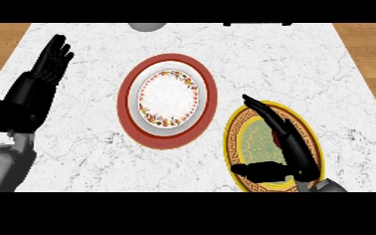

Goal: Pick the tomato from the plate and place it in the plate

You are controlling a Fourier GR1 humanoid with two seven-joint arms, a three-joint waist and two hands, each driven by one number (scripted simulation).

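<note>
Counter (294,55), robot hand (292,149) over yellow plate (234,134)

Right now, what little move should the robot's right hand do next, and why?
Probably curl the right hand round the tomato: its fingers are straight over the yellow plate, and only a red sliver shows beside them.

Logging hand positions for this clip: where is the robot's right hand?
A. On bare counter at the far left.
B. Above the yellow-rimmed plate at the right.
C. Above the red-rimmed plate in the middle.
B: the right hand lies across the yellow-rimmed plate with its fingers extended, while the red-rimmed plate has no hand over it.
</note>
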